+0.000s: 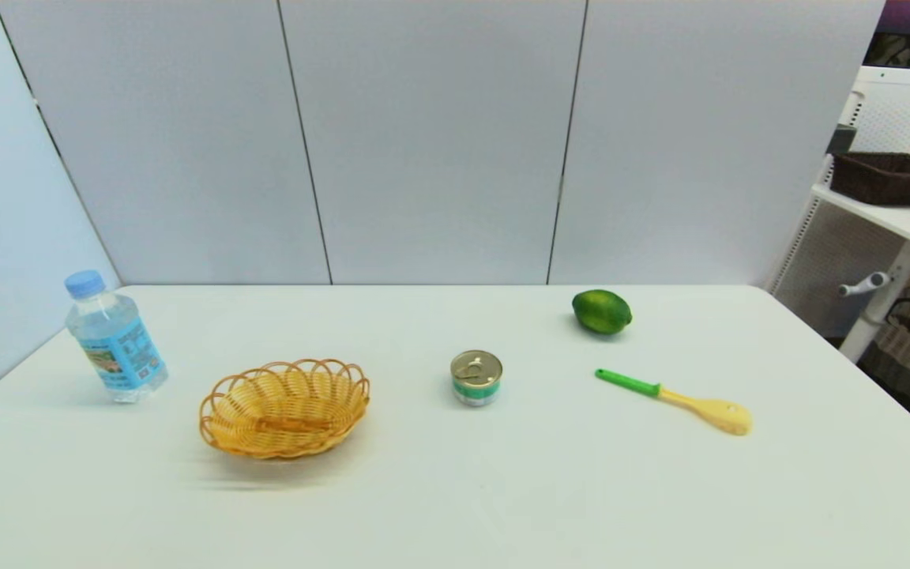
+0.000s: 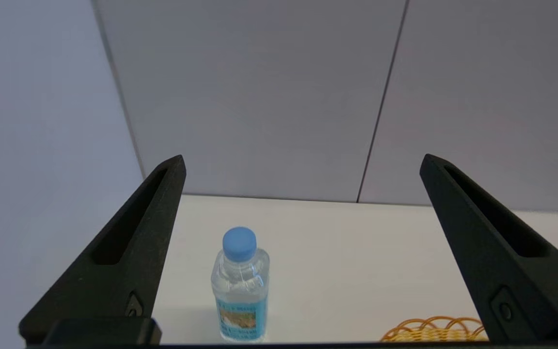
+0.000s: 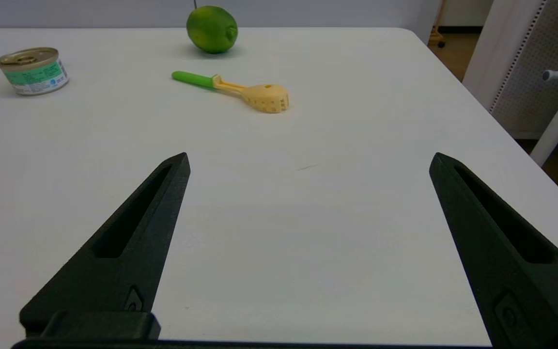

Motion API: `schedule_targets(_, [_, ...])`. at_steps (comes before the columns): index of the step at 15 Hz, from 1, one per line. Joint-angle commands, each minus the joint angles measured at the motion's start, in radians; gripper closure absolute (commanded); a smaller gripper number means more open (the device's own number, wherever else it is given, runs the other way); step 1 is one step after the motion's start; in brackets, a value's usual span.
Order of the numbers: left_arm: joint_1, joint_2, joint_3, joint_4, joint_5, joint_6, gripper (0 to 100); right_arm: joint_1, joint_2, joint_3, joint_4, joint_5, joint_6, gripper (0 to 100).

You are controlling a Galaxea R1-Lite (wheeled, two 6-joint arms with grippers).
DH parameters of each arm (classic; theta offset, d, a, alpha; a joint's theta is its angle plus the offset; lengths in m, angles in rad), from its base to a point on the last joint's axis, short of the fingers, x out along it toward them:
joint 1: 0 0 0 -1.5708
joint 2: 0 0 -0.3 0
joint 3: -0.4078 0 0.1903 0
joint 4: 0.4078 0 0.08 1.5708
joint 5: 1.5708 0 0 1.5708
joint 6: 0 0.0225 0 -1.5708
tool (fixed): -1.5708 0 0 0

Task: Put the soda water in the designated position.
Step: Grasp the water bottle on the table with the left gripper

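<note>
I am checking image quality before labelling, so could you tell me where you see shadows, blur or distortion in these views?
Head view: the bottle leans from wide-angle distortion; a smeared shadow lies under the basket. Left wrist view: bottle sharp, centred between the open left gripper. Right wrist view: lime and can cast soft shadows; right gripper open.

left gripper (image 2: 302, 162), right gripper (image 3: 309, 160): 2 long black tapered slotted fingers each.
</note>
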Motion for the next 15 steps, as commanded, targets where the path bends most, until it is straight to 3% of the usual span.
schedule_targets(1, [0.066, 0.187, 0.143, -0.242, -0.117, 0.051, 0, 0.000, -0.002, 0.001, 0.000, 0.000, 0.001, 0])
schedule_targets(5, [0.069, 0.328, 0.399, -0.604, -0.117, 0.054, 0, 0.000, -0.002, -0.001, 0.000, 0.000, -0.001, 0])
schedule_targets(15, [0.069, 0.648, 0.470, -0.916, -0.146, 0.131, 0, 0.000, 0.001, -0.001, 0.000, 0.000, -0.001, 0])
